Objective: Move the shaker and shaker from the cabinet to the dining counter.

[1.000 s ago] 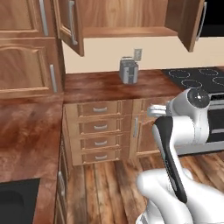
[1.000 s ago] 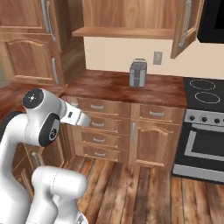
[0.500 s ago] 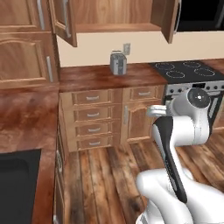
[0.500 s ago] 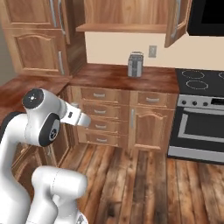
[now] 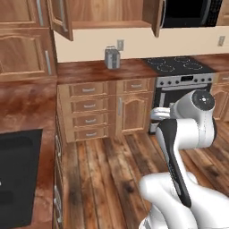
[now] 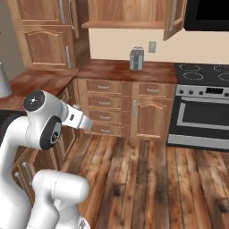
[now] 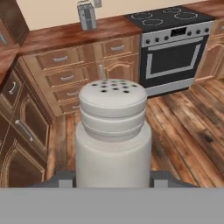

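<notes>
Sitting upright between the pincer [image 7: 113, 180] tips, clamped: the shaker [image 7: 113, 131].

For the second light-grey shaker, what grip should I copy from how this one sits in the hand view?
Take the plain cylindrical body, not the cap. In the hand view the small light-grey shaker stands upright between the fingers, which meet its straight lower sides from left and right. The rounded, perforated cap is stepped and narrows, so it offers poorer contact. Come in level from the side, below the cap.
</notes>
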{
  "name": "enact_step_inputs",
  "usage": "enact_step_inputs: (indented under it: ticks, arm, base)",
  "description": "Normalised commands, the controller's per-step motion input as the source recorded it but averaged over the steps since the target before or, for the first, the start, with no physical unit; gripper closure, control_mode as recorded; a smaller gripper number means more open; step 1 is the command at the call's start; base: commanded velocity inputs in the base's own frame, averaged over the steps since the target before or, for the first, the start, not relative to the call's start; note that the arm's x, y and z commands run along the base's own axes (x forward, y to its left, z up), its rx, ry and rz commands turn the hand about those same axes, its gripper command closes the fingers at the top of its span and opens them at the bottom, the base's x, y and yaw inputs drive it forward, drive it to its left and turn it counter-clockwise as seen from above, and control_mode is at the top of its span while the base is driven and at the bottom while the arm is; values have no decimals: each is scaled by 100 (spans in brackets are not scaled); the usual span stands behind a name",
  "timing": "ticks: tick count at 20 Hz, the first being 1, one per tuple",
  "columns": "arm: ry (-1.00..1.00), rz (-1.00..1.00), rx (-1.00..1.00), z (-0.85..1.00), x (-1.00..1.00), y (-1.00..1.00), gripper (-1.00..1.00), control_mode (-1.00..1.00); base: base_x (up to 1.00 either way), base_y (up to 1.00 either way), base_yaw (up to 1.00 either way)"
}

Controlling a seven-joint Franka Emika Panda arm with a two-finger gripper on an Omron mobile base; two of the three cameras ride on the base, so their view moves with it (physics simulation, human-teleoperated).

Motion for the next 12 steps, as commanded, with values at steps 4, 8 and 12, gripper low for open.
enact_step_inputs:
  ticks: [4,8,12]
  arm:
    - [0,0,0,0,0,0,100,100]
    - [0,0,0,0,0,0,100,100]
    - [0,0,0,0,0,0,100,100]
  base:
    - [-77,-1,-2]
    - [-78,-10,21]
    - [-75,-17,40]
